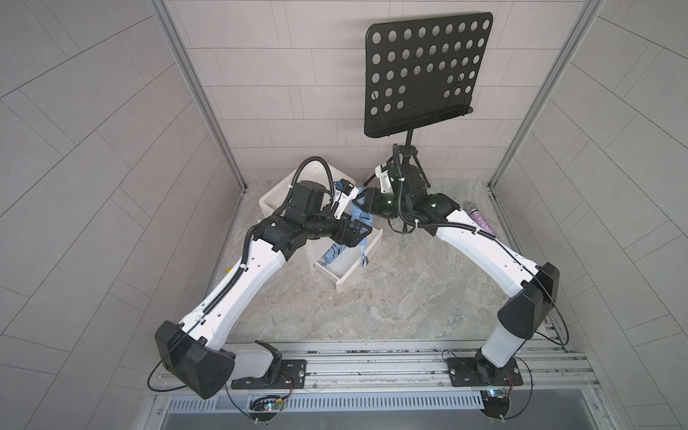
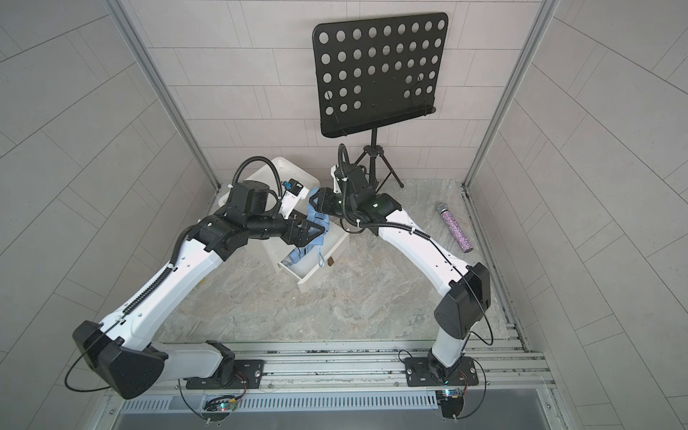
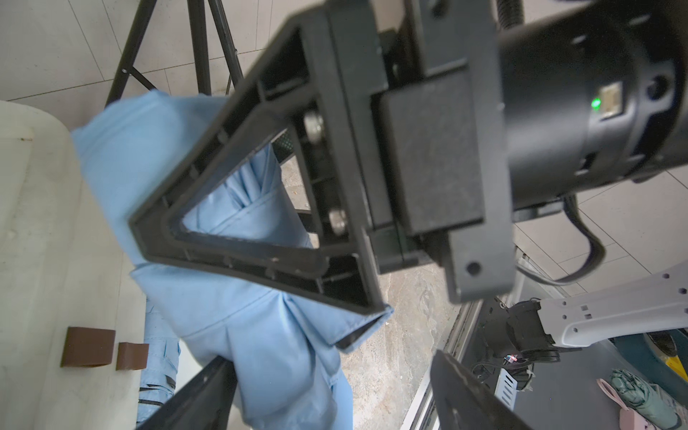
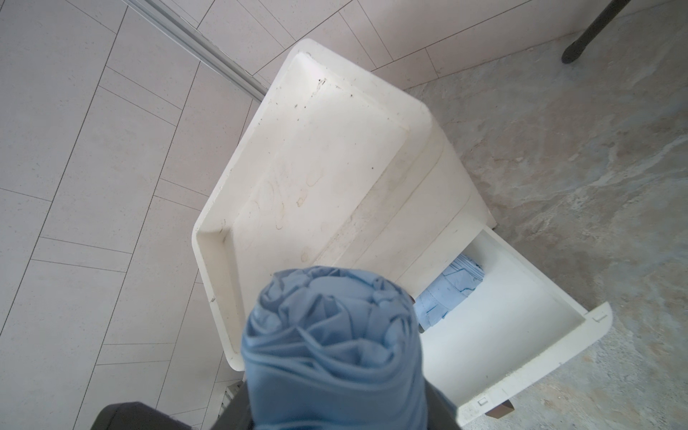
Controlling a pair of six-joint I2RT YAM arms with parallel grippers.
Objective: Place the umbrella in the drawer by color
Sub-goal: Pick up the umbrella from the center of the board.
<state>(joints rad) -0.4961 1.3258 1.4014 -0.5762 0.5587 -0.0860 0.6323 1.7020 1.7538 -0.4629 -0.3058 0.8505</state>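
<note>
Right gripper [image 2: 315, 204] is clamped on the blue umbrella [image 4: 331, 335]. It's steeply tilted, lower end over the open drawer [image 4: 592, 327] near the table's [image 1: 391, 298] far left corner. Left gripper [image 3: 333, 361] gapes wide alongside. There's bare table in front of the drawer. Only the left wrist view catches a green umbrella [image 3: 640, 394], off the table.

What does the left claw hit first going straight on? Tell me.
Most likely the blue umbrella: its fabric hangs just ahead of the open left claw, gripped by the right claw.

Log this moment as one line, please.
right fingers: shut on folded light-blue fabric umbrella | left fingers: open, near it | white plastic drawer: pulled open, second blue umbrella inside
</note>
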